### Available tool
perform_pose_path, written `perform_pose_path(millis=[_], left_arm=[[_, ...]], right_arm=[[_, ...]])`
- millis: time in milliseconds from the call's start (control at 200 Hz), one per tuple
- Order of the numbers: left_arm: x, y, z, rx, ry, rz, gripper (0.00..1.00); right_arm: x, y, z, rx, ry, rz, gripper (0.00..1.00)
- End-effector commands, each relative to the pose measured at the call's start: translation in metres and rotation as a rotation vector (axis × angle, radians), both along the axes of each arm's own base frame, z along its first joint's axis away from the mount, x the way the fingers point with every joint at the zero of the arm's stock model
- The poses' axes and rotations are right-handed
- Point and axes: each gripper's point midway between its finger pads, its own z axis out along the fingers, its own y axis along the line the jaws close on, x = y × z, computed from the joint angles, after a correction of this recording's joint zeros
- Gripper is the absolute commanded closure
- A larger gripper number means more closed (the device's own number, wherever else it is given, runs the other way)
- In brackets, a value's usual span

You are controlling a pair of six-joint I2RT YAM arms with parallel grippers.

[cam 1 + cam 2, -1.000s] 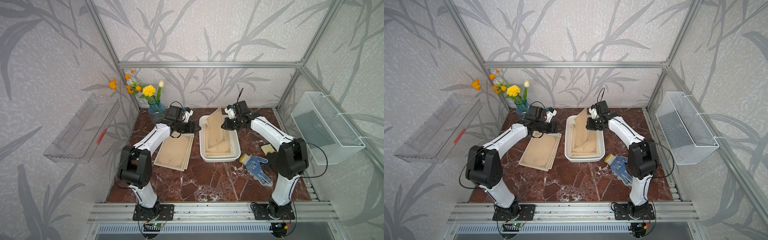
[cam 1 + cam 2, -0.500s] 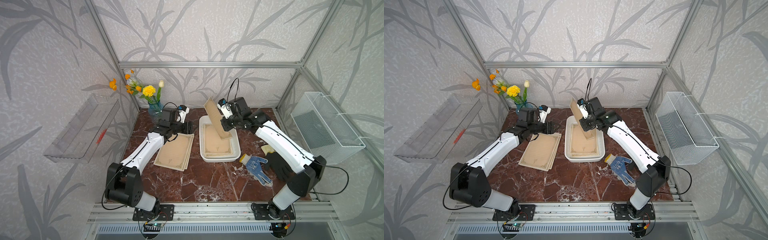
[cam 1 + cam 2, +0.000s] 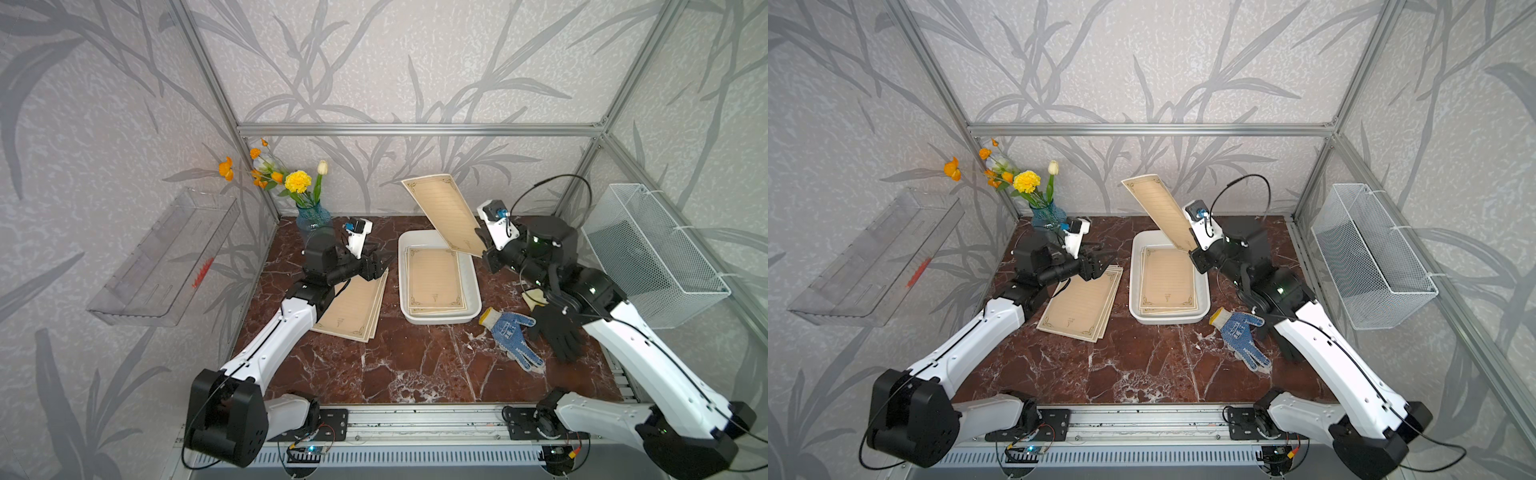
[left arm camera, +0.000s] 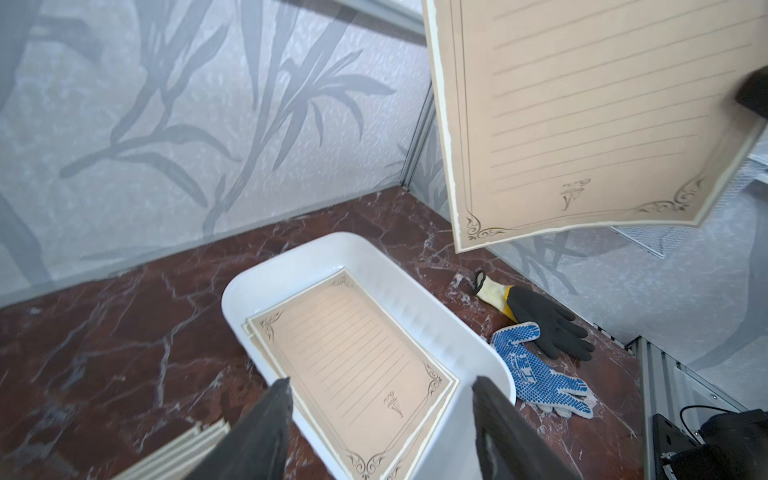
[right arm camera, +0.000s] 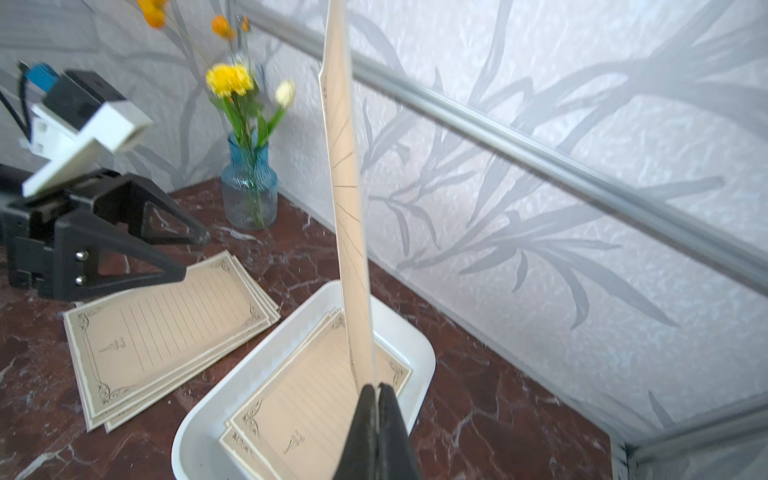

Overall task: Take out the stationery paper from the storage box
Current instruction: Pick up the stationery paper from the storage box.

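Pinched between pressed-together fingers of right gripper (image 3: 483, 248): one stationery paper sheet (image 3: 446, 214), tilted above storage box (image 3: 436, 319), frame centre. Spread, empty: left gripper (image 3: 378, 266). Counted: box stack (image 3: 434, 282), at least two; table stack (image 3: 353, 307), at least three.

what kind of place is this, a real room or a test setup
Probably a staged robot test cell, not a home: an aluminium frame holds wallpapered panels, a left arm and right arm are bolted to a front rail, and a flower vase looks like set dressing.
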Motion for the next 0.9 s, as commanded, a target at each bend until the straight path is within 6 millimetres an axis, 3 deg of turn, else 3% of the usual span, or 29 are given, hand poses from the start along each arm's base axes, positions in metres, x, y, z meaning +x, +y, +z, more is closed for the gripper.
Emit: perform_pose_path(millis=[0, 190, 390, 560, 710, 895], left_arm=[[-0.025, -0.010, 0.047, -0.058, -0.247, -0.120, 0.31], [-0.046, -0.015, 0.061, -0.101, -0.332, -0.205, 0.31], [-0.061, -0.016, 0.075, -0.142, -0.395, -0.255, 0.33], [-0.079, -0.018, 0.095, -0.174, -0.450, -0.309, 0.37], [-0.106, -0.023, 0.114, -0.174, -0.514, -0.380, 0.40], [-0.131, -0.030, 0.118, -0.100, -0.589, -0.404, 0.40]], right_arm=[[-0.025, 0.006, 0.044, 0.096, -0.199, 0.115, 1.00], [-0.061, 0.001, 0.061, 0.162, -0.315, 0.207, 1.00], [-0.079, 0.009, 0.061, 0.189, -0.320, 0.311, 1.00], [-0.087, 0.018, 0.065, 0.245, -0.306, 0.384, 1.00], [-0.094, 0.024, 0.071, 0.298, -0.292, 0.441, 1.00], [-0.094, 0.027, 0.082, 0.359, -0.251, 0.460, 1.00]])
